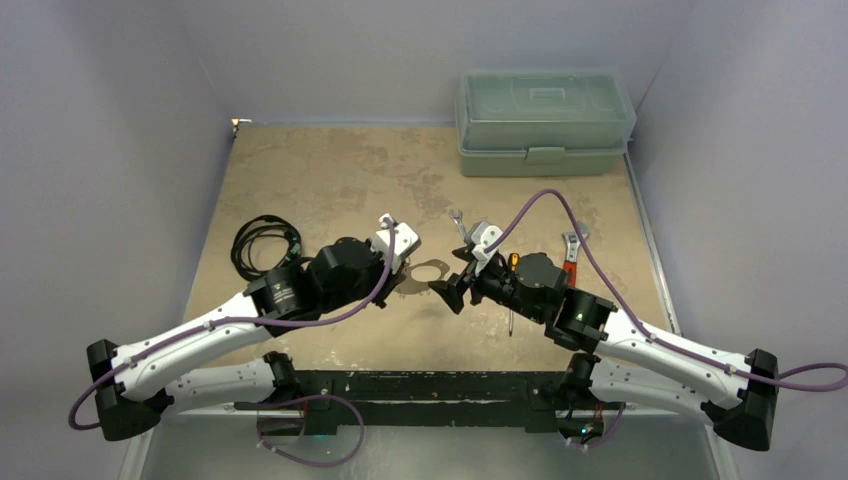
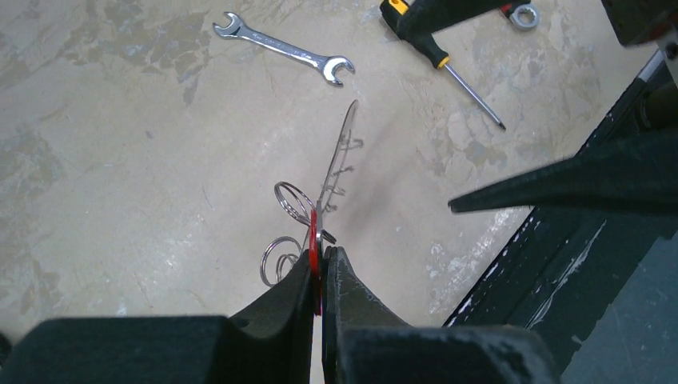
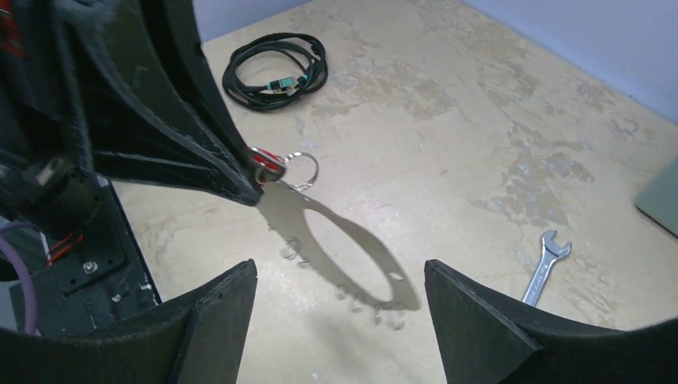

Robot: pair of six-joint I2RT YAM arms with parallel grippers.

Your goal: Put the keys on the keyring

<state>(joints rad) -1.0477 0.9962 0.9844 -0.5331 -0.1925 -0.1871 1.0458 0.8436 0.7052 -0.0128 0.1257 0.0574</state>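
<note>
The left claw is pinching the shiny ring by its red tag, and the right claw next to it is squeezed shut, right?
Not quite: the right gripper is open, jaws wide apart, as the right wrist view shows. The left gripper does pinch the keyring by its red tag.

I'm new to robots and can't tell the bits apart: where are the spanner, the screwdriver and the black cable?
spanner (image 2: 284, 48): left wrist view, mid-shaft.
screwdriver (image 2: 476, 97): left wrist view, bare metal shaft.
black cable (image 3: 234, 78): right wrist view, left bend of coil.

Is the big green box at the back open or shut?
Shut. The green box has its lid sitting flat on the base, and no gap shows along the seam.
</note>
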